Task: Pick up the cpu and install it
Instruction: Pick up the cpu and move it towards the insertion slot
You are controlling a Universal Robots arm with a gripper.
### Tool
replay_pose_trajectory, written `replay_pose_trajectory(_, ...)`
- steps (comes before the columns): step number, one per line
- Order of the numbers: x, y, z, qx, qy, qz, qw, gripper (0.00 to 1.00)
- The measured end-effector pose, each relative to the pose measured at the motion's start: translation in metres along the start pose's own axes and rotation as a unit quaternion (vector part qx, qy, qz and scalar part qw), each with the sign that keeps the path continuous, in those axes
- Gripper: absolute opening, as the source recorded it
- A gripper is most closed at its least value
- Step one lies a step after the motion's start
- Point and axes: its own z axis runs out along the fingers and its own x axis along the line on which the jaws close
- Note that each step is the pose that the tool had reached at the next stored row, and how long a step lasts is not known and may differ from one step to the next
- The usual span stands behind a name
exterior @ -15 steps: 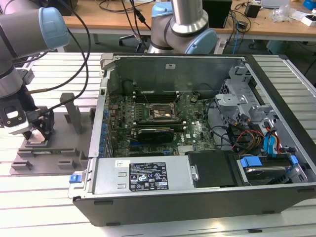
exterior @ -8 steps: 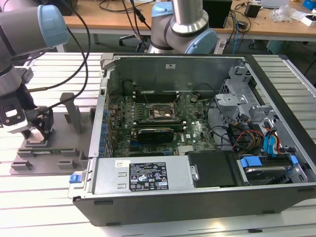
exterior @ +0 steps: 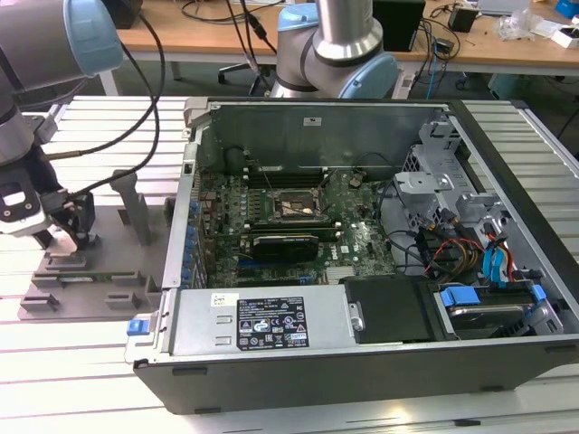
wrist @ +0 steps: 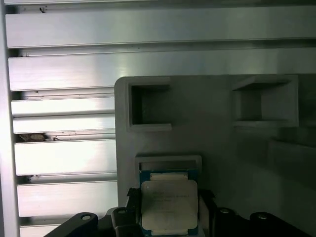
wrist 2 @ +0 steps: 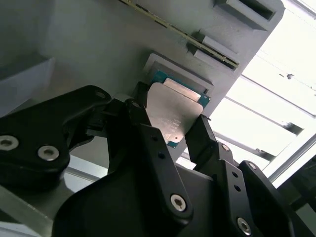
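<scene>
While the open computer case (exterior: pixel 362 271) fills the exterior view's right, a grey tray (exterior: pixel 118 271) lies at its left on the slatted table (exterior: pixel 81 362). The gripper (exterior: pixel 68 239) stands over this tray, fingers (wrist 2: pixel 148 148) clamped on the cpu (wrist 2: pixel 173 111), which sits at its raised seat there.

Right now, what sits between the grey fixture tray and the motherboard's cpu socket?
In the exterior view, the computer case's upright side wall and a strip of motherboard separate the fixture tray from the socket.
</scene>
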Motion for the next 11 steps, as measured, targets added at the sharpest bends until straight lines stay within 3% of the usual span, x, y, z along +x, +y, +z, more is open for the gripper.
replay_pose_trajectory(11, -0.0006, -0.0007, -0.0244, -0.0001, 0.0000, 0.000, 1.0000, 0.55)
